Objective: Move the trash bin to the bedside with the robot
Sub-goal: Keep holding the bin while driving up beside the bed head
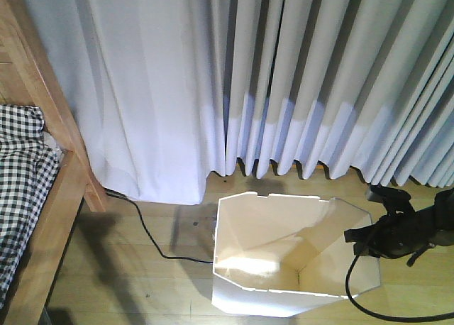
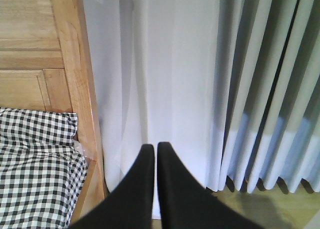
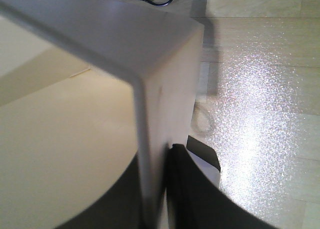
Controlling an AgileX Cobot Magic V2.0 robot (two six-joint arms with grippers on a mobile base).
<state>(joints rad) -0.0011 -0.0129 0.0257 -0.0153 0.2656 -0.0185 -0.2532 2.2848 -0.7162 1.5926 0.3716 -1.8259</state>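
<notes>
While the right gripper (image 3: 156, 156) clamps the trash bin (image 1: 269, 233) wall at the rim edge, one finger inside and one outside, bare floor (image 1: 128, 282) runs leftward from it to the bed frame (image 1: 50, 218); left gripper (image 2: 152, 148) closed tip-to-tip, empty.

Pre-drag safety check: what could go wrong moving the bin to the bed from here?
1. Right fingers pinch only one thin rim wall of the trash bin; it may tilt or slip when dragged.
2. Black cable lies between bin and bed frame; it might snag the base.
</notes>
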